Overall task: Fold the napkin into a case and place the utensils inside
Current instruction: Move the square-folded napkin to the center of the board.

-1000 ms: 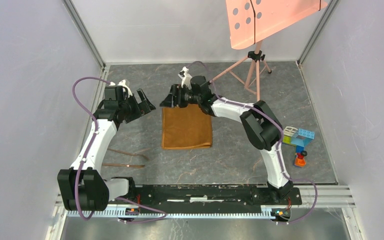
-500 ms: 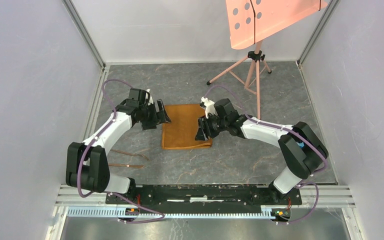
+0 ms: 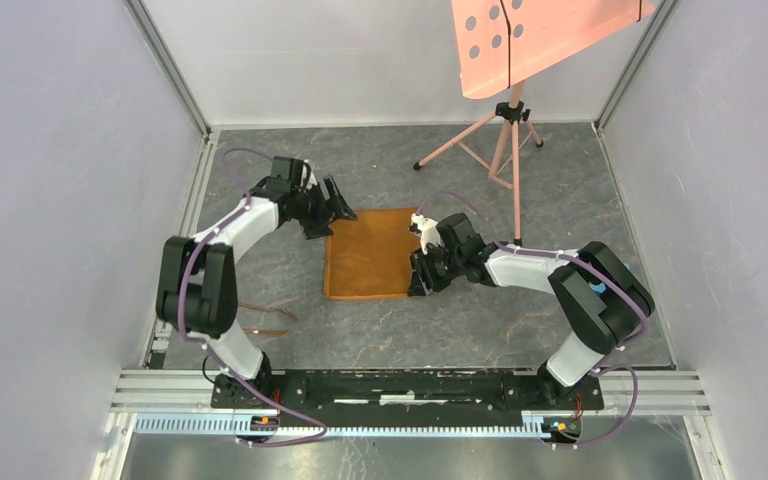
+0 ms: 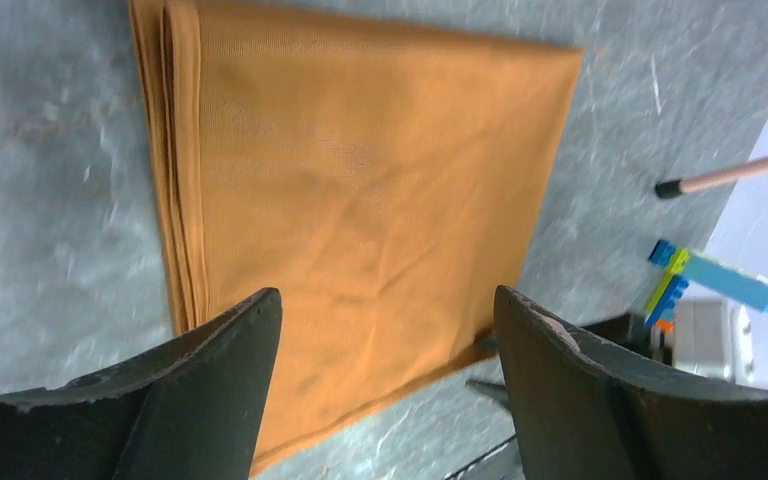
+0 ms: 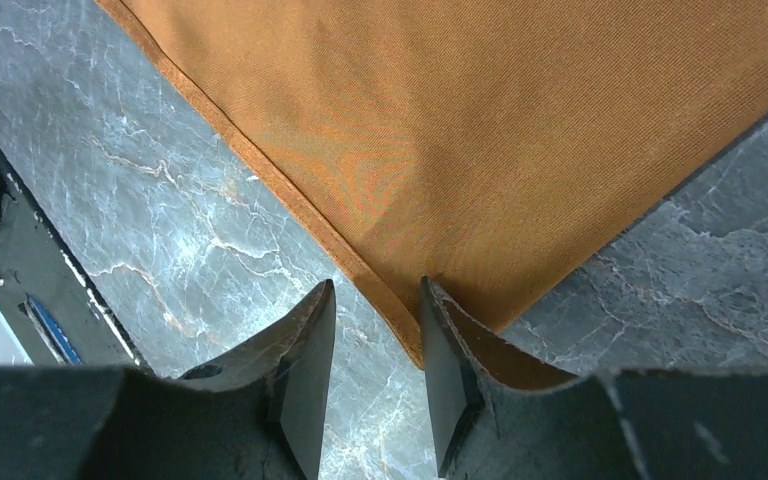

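Note:
The napkin lies flat on the floor as a folded orange-brown rectangle, its stacked edges showing in the left wrist view. My left gripper hovers at its far left corner, open, with nothing between the fingers. My right gripper is low at the near right corner. Its jaws stand narrow but apart, and the napkin's hemmed corner lies in the gap against the right finger. The utensils, thin copper-brown pieces, lie on the floor left of the napkin.
A salmon-pink perforated panel on a tripod stands at the back right; one tripod leg reaches toward the napkin. Toy blocks sit to the right, mostly hidden by the right arm from above. Walls enclose three sides; a rail spans the near edge.
The right gripper moved from the napkin's far edge down to its near right corner, and its jaws narrowed. The left gripper swung in to the far left corner.

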### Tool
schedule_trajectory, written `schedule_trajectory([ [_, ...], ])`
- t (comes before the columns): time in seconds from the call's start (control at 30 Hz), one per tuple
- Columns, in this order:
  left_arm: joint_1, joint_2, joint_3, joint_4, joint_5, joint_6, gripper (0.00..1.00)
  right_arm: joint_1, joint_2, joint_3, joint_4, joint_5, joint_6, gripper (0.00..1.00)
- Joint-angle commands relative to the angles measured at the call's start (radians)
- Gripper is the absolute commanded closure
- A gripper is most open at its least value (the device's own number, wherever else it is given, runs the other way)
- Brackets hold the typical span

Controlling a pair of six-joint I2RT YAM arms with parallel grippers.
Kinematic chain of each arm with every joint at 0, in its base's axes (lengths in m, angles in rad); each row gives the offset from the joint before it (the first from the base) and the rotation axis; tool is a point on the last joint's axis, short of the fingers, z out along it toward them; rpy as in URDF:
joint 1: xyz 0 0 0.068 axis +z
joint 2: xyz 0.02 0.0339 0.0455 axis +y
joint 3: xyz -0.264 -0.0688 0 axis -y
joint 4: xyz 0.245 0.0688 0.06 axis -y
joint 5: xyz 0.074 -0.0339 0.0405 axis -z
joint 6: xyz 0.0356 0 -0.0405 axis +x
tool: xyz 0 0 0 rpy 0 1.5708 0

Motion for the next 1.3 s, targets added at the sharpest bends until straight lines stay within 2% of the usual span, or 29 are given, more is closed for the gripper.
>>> schedule_trajectory([
  [0.0, 0.004, 0.130, 0.143, 0.099, 0.016, -0.102, 0.17, -0.003, -0.043, -0.006, 0.034, 0.000, -0.002, 0.56],
  [0.3, 0.028, 0.312, 0.262, 0.131, -0.011, -0.128, 0.18, -0.004, 0.000, 0.004, 0.073, -0.035, 0.013, 0.55],
  [0.63, 0.053, 0.339, 0.219, 0.047, -0.177, -0.099, 0.14, -0.059, 0.016, -0.057, 0.052, 0.004, -0.029, 0.57],
  [0.87, 0.045, 0.205, 0.041, 0.038, -0.232, -0.129, 0.12, -0.131, 0.051, 0.001, -0.062, 0.192, -0.117, 0.54],
  [1.07, -0.047, -0.002, -0.198, 0.088, -0.196, -0.205, 0.11, -0.147, 0.050, 0.191, -0.212, 0.357, -0.239, 0.46],
  [1.17, -0.104, -0.134, -0.300, 0.113, -0.144, -0.253, 0.10, -0.147, 0.018, 0.263, -0.261, 0.337, -0.257, 0.43],
  [1.27, -0.124, -0.258, -0.329, 0.111, -0.042, -0.266, 0.09, -0.146, -0.016, 0.289, -0.245, 0.193, -0.222, 0.41],
])
